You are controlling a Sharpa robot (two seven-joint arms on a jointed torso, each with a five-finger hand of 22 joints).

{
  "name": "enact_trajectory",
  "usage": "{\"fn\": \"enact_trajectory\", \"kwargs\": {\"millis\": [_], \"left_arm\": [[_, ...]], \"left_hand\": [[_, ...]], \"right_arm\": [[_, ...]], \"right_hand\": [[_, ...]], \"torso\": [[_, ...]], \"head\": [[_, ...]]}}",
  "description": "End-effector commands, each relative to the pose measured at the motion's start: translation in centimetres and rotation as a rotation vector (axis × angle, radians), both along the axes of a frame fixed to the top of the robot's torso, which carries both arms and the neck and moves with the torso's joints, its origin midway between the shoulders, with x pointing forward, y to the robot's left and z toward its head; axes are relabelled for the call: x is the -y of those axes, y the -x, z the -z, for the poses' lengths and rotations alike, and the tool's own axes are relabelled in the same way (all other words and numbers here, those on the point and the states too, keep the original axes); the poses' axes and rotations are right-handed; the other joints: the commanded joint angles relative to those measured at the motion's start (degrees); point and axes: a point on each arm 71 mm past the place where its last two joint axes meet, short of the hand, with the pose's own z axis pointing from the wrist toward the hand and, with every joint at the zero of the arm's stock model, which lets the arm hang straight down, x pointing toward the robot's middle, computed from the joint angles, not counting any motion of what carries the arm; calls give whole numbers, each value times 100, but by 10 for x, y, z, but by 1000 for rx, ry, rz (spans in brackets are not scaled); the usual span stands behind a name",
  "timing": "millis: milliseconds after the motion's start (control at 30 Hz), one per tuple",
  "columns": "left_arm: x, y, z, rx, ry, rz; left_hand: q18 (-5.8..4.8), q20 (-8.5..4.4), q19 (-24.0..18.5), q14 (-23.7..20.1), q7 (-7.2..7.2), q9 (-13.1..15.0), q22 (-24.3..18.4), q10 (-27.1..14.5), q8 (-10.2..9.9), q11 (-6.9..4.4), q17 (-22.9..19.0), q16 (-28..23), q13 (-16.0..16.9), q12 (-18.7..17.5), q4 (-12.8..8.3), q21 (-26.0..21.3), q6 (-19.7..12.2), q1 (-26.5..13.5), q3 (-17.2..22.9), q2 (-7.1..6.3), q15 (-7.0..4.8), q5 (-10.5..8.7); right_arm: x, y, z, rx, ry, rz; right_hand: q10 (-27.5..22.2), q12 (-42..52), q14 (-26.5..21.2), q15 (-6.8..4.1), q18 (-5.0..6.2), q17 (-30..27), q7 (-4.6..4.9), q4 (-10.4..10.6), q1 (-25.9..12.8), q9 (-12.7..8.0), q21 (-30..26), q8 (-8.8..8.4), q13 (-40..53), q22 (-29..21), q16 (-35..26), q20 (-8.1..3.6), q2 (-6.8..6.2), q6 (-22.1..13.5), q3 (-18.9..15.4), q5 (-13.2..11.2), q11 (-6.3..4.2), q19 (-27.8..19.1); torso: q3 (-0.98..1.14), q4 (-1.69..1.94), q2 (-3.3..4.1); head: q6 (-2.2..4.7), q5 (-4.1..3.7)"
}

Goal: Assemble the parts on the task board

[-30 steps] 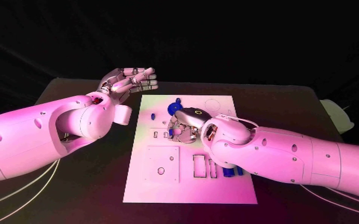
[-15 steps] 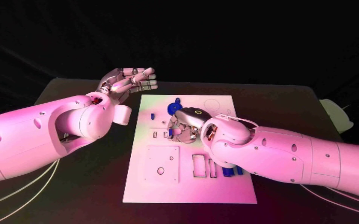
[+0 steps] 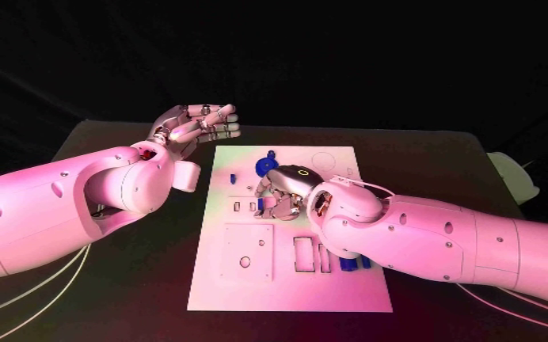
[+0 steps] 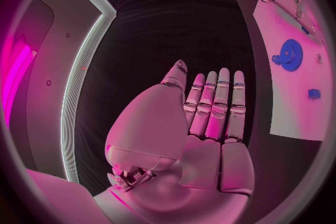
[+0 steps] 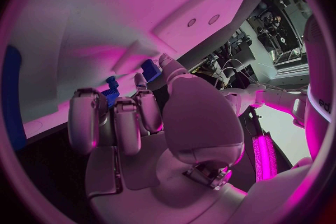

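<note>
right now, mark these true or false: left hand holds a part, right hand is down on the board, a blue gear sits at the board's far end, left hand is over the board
1. The left hand holds a part. False: its fingers are straight and nothing is in it.
2. The right hand is down on the board. True: its fingers curl at a small blue part on the white plate.
3. A blue gear sits at the board's far end. True.
4. The left hand is over the board. False: it is raised off the board's far left corner, above the black table.
</note>
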Motion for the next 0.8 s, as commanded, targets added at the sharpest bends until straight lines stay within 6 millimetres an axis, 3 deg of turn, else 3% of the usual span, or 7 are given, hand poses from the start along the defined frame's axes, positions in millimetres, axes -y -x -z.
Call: {"fn": "enact_trajectory", "kwargs": {"millis": [33, 233, 333, 500, 633, 700, 800], "left_arm": [[2, 0, -1, 4, 8, 19], [3, -1, 0, -8, -6, 32], [4, -1, 2, -19, -37, 74], [5, -3, 6, -17, -141, 148], [7, -6, 14, -50, -260, 214], [8, -7, 18, -80, -325, 248], [9, -9, 23, -118, -429, 290]], "left_hand": [[29, 3, 5, 0, 36, -4, -7, 0, -39, 28, -6, -19, -6, -28, -19, -27, -10, 0, 0, 37, 34, 15], [33, 1, 17, 12, 29, -3, -7, -1, -43, 26, -3, -19, -5, -34, -28, -21, -9, 8, 0, 32, 31, 15], [51, -53, 306, 446, -39, 1, 55, 154, -74, -56, 113, 185, 26, 7, 13, 150, -12, -79, -51, 19, -94, 12], [66, -356, 1071, 1508, -273, 78, 236, 765, 81, -328, 486, 772, 136, 226, 174, 613, 399, -269, -202, 15, -456, 5], [88, -680, 1751, 2349, -438, 121, 447, 1449, 162, -588, 1000, 1551, 305, 519, 231, 1093, 687, -245, -271, -21, -743, 3], [87, -856, 2049, 2543, -572, 177, 588, 1827, 232, -715, 1383, 2088, 512, 811, 329, 1380, 842, -268, -257, 78, -883, 8], [42, -1235, 2519, 2198, -695, 386, 1142, 1743, 397, -881, 2919, 3782, 1317, 1652, 578, 2343, 897, -285, -203, 210, -1019, 47]], "right_arm": [[1, 1, -4, 36, -40, 10], [14, 10, -19, 49, -160, -15], [26, 10, -33, 49, -238, -51], [57, 5, -60, 38, -373, -64], [92, -5, -82, -19, -489, 14], [109, -10, -88, -33, -518, 54], [132, -16, -94, -39, -535, 113]], "right_hand": [[-23, -25, 536, 70, 56, 1269, 47, 33, -32, -59, -39, -104, 261, 598, -5, 45, -22, -215, -121, -35, 46, -12], [-10, 0, 521, 90, 68, 1212, 55, 84, 23, -81, -86, -72, 280, 572, -33, 72, 22, -201, -226, 12, 61, -33], [-3, 11, 511, 87, 82, 1176, 53, 17, 224, -97, -139, -47, 290, 541, -52, 77, 153, -185, -164, 73, 56, -60], [-32, -17, 463, 71, 136, 1002, 31, -137, 522, -105, -370, 46, 261, 389, -146, 69, 276, -51, -37, 45, 35, -193], [-120, -110, 410, 44, 183, 819, -5, -116, 480, -104, -579, 133, 159, 254, -253, 50, 273, 69, -65, 60, 4, -311], [-132, -124, 407, 38, 186, 806, -13, -110, 469, -103, -597, 151, 144, 244, -262, 45, 273, 89, -72, 63, -3, -319], [-146, -144, 403, 25, 186, 790, -30, -100, 449, -99, -609, 188, 122, 240, -275, 33, 273, 132, -88, 63, -18, -319]], "torso": [[4, 0, 0], [4, 21, -5], [2, -1, -19], [-7, -39, -84], [11, -40, -149], [19, -40, -189], [27, -36, -247]], "head": [[8, 3], [36, -1], [57, 25], [67, 30], [56, 61], [33, 74], [0, 103]]}}
